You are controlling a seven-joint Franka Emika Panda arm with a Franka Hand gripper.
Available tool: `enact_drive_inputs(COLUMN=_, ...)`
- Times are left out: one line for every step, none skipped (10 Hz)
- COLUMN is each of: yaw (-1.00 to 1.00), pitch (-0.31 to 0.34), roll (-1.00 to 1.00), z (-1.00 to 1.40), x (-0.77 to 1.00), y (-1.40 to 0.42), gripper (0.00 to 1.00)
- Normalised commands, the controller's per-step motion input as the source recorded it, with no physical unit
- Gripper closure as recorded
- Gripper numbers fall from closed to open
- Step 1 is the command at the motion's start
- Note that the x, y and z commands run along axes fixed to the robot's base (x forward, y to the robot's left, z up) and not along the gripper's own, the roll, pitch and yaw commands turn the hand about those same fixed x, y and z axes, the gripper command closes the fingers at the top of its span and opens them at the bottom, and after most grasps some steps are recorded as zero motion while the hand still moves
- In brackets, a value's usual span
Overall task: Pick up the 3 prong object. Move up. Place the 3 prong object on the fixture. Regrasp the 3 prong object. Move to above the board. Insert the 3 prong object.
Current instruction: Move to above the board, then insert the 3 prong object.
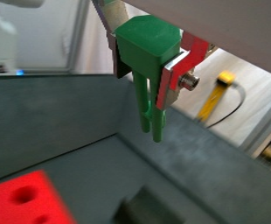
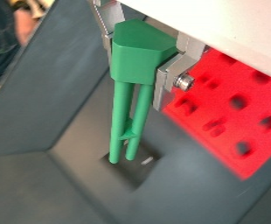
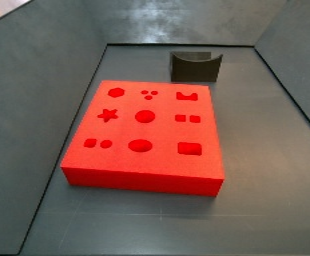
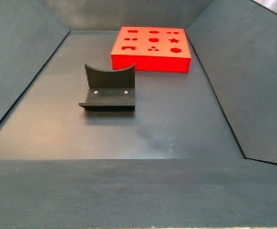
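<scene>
Side views: red board [image 3: 144, 135] and dark fixture [image 3: 195, 66] stand apart on the grey floor [image 4: 165, 134]. Wrist views: gripper [image 2: 144, 57] clamps the green 3 prong object [image 2: 132, 87], prongs downward, clear of the floor.

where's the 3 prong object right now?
Both wrist views show the 3 prong object clamped in the gripper, prongs hanging down, off the floor, beside the board. Neither side view shows it.

lab, probably | grey walled bin [image 4: 34, 80] | gripper [image 2: 144, 66] above
</scene>
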Motion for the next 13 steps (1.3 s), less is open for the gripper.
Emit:
enact_drive_inputs(yaw=0.00, pitch=0.035, roll=-1.00, z=-0.24, x=-0.67, y=-1.00, gripper=1.00)
enact_drive_inputs(yaw=0.01, pitch=0.026, roll=-1.00, z=-0.23, x=-0.67, y=-0.95, gripper=1.00)
enact_drive_inputs(yaw=0.01, pitch=0.015, roll=-1.00, z=-0.16, x=-0.49, y=-0.64, gripper=1.00)
enact_drive_inputs(yaw=0.01, pitch=0.001, roll=-1.00, z=-0.07, x=-0.27, y=-0.29, gripper=1.00)
enact_drive_inputs(yaw=0.00, pitch=-0.009, roll=-1.00, z=-0.03, x=-0.15, y=-0.11, gripper=1.00)
enact_drive_inputs(yaw=0.00, pitch=-0.020, roll=-0.75, z=-0.02, x=-0.08, y=0.00, gripper=1.00)
enact_drive_inputs(yaw=0.00, pitch=-0.028, roll=-0.53, z=-0.01, x=-0.07, y=0.00, gripper=1.00)
enact_drive_inputs(yaw=0.00, pitch=-0.032, roll=-0.31, z=-0.01, x=-0.05, y=0.00, gripper=1.00)
enact_drive_inputs(yaw=0.00, pitch=-0.030, roll=-0.24, z=-0.01, x=-0.04, y=0.01, gripper=1.00)
enact_drive_inputs(yaw=0.00, pitch=0.000, roll=0.01, z=-0.01, x=0.00, y=0.00, gripper=1.00)
enact_drive_inputs(yaw=-0.97, pitch=0.000, roll=0.03, z=-0.16, x=0.03, y=0.01, gripper=1.00)
enact_drive_inputs(yaw=-1.00, pitch=0.000, roll=0.03, z=-0.21, x=0.00, y=0.00, gripper=1.00)
enact_drive_inputs(yaw=-1.00, pitch=0.000, roll=0.00, z=-0.29, x=0.00, y=0.00, gripper=1.00)
